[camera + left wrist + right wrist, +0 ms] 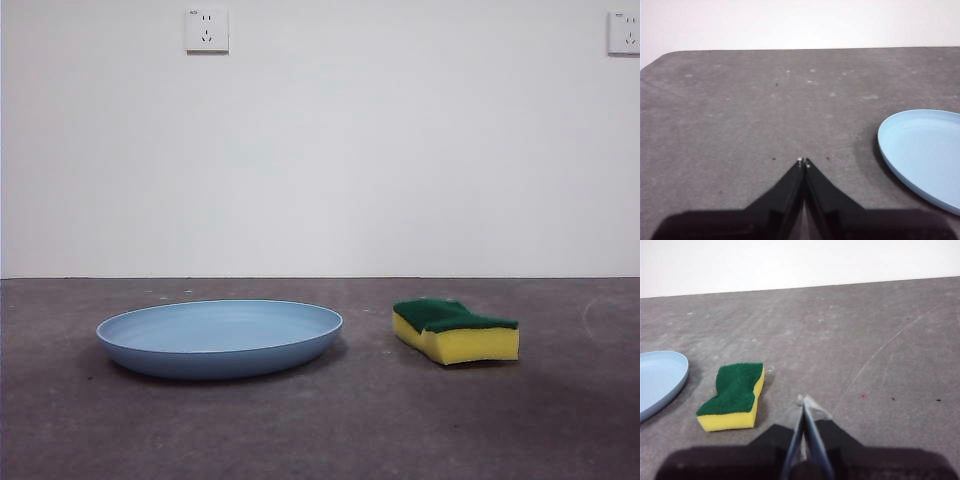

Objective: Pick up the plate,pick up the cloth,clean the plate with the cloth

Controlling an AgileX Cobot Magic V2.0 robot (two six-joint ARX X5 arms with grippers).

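Plate (220, 338) is the landmark here: it lies flat on the grey table (320, 430), and the cloth (457, 331) (a yellow sponge with a green scouring face up) lies near it but apart, with bare table between them. Neither is lifted yet.

The left tool (803, 162) hangs above bare table with its jaws pressed together, empty; in its wrist view the plate (925, 150) sits off to one side, only about half of it showing, so this arm looks the closer one for the plate. The right tool (805, 400) is likewise closed on nothing, and the cloth (735, 392) lies just off to the side of it, towards the plate (660, 375), whose edge shows beyond the sponge. The cloth's long axis runs roughly away from the right wrist camera, slightly slanted, so a grip across its wavy narrow waist seems the natural one.

The table is dull, scuffed and speckled. Behind the plate rises a plain white wall (320, 150) with two sockets (206, 30) high up.
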